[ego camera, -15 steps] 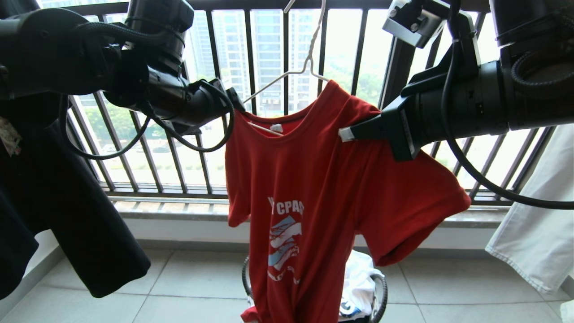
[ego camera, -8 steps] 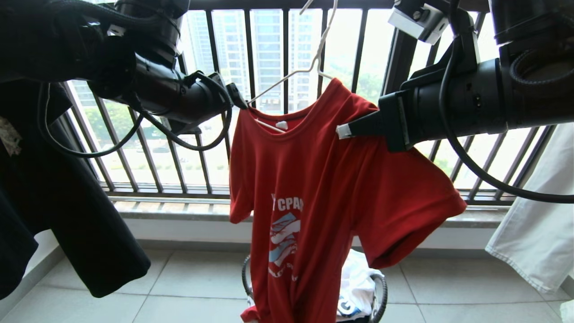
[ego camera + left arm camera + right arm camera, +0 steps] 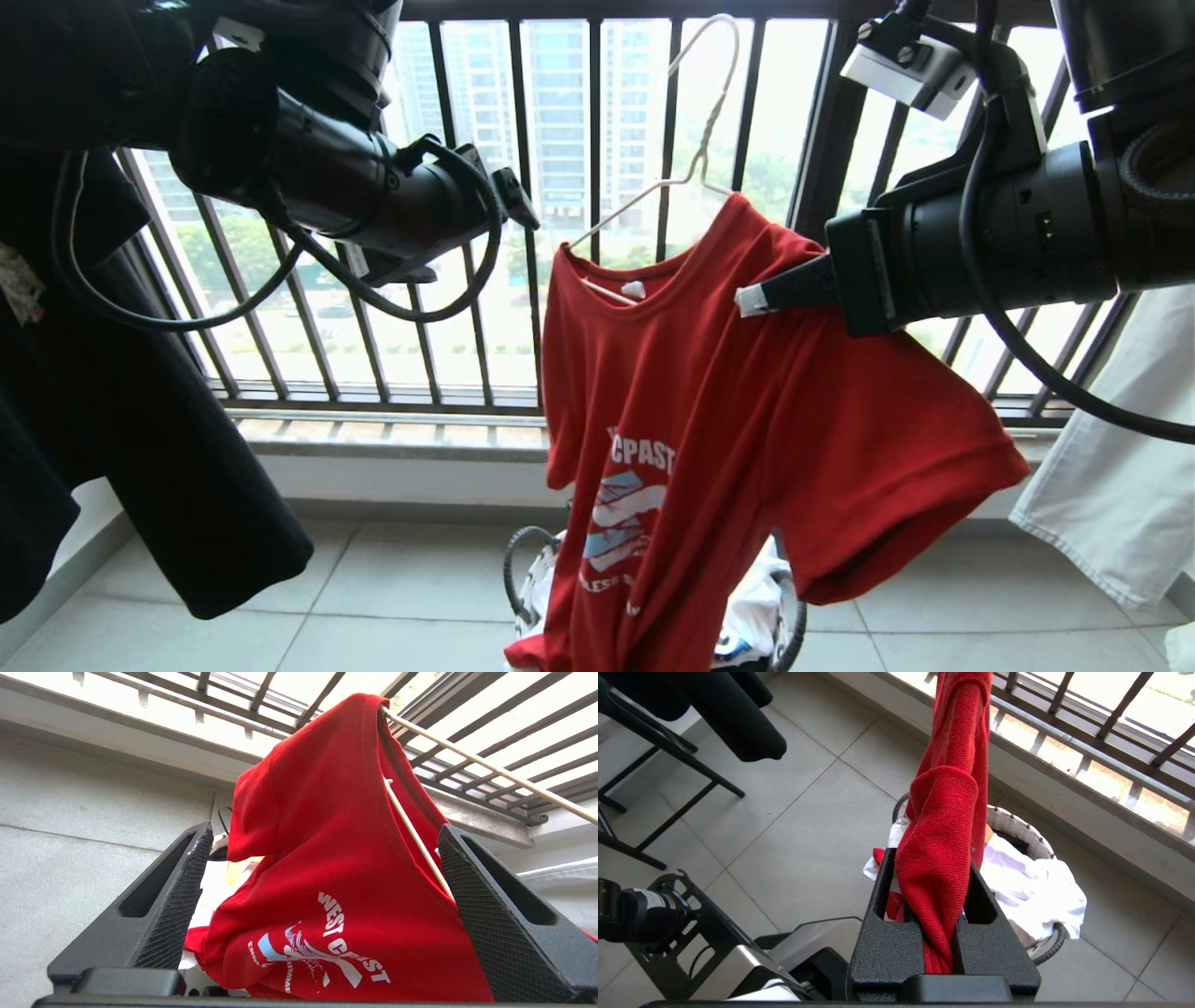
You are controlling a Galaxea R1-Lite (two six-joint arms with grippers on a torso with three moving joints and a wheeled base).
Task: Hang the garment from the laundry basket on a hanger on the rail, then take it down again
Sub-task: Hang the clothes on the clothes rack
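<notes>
Basket [image 3: 1045,847] holds white clothing [image 3: 1031,877]; red garment [image 3: 709,439] hangs above.

The garment [image 3: 709,439] and the hanger [image 3: 695,159] now sit further toward the robot's right than a second ago, carried by the right gripper [image 3: 752,301]. The left gripper [image 3: 523,201] no longer touches the collar; bare window bars show between them.

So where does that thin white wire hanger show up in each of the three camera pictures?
Head view: the hanger is top centre, hook up, threaded through the red T-shirt collar.
Left wrist view: its wire slants from the shirt's top toward the right edge.
Right wrist view: not visible.
Shared landmark: the red T-shirt.
</notes>
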